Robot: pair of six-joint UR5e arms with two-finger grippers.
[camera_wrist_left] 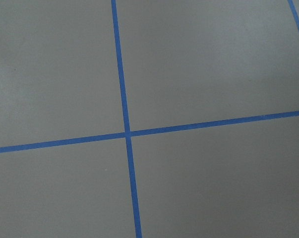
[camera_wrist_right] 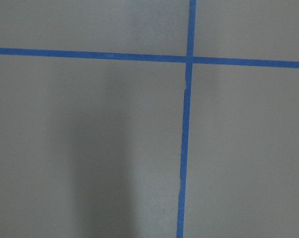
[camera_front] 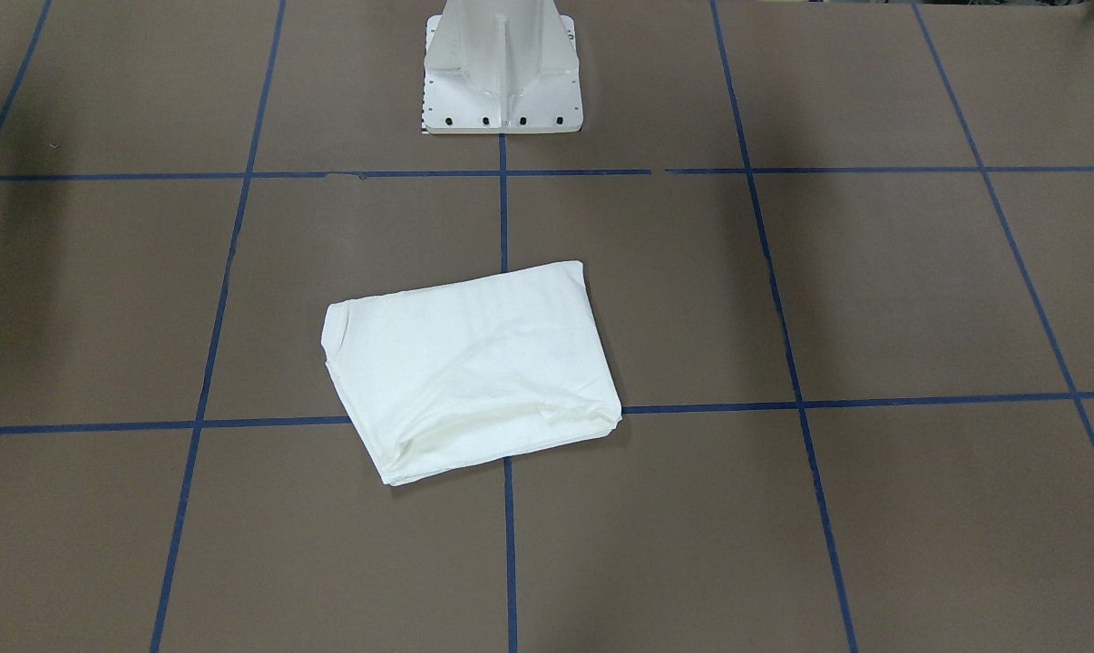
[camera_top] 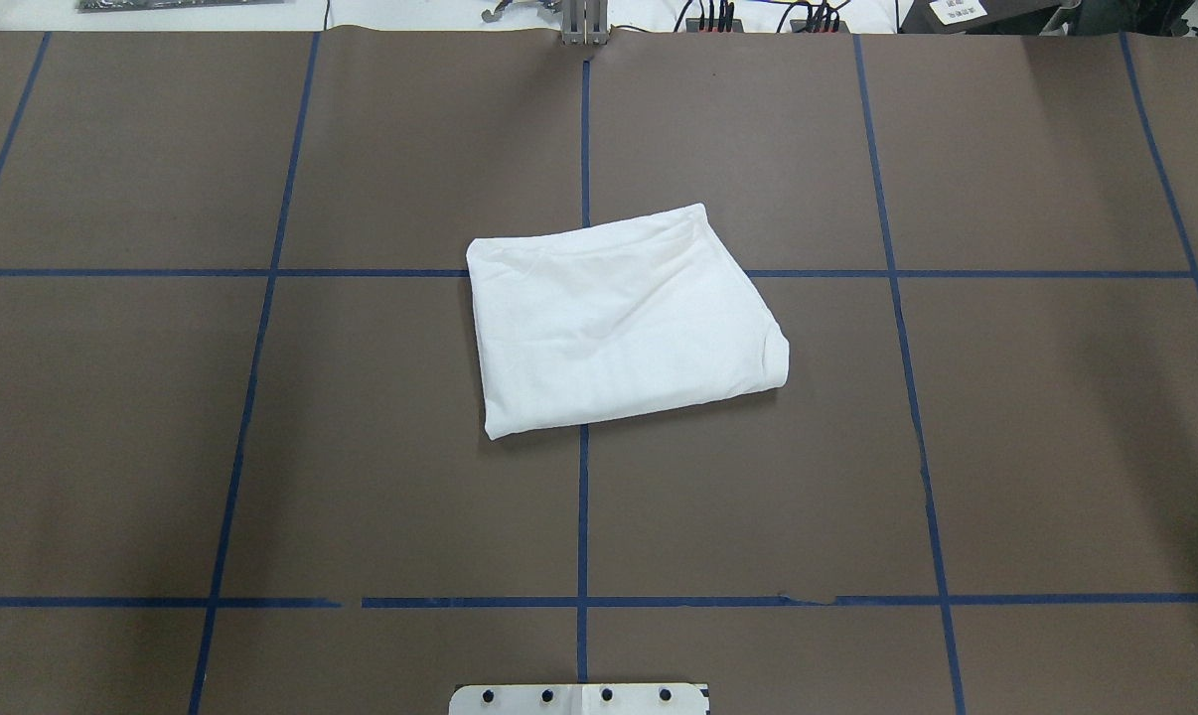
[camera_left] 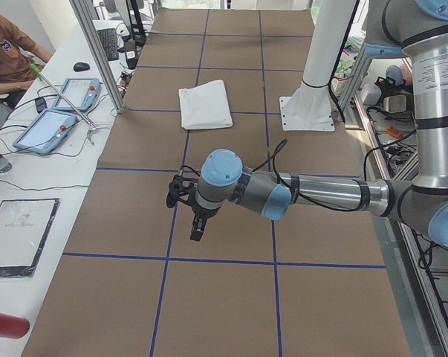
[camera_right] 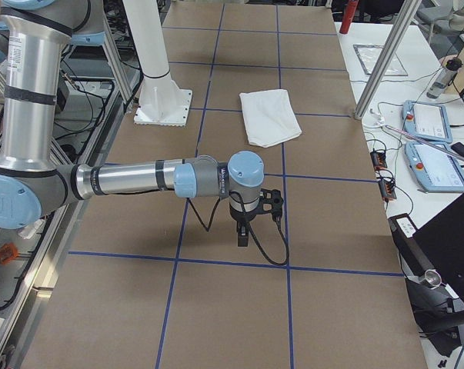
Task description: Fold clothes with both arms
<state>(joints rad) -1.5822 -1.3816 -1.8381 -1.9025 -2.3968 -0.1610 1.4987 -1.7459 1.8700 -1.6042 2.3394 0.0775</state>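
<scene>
The white T-shirt (camera_top: pixel 619 318) lies folded into a compact rectangle at the middle of the brown table, plain side up; no text, collar or label shows. It also shows in the front view (camera_front: pixel 470 363) and both side views (camera_left: pixel 205 104) (camera_right: pixel 268 115). My left gripper (camera_left: pixel 197 227) hangs fingers down over bare table far from the shirt, seen only in the left side view; I cannot tell if it is open or shut. My right gripper (camera_right: pixel 243 231) hangs likewise at the other end, seen only in the right side view; I cannot tell its state. Both wrist views show only table and blue tape.
The white pedestal base (camera_front: pixel 502 73) stands behind the shirt. Blue tape lines (camera_top: pixel 583 497) grid the brown table. A side bench with tablets (camera_left: pixel 60 111) and cables, an aluminium post (camera_left: pixel 97 52) and a seated person (camera_left: pixel 4 52) border the operators' side.
</scene>
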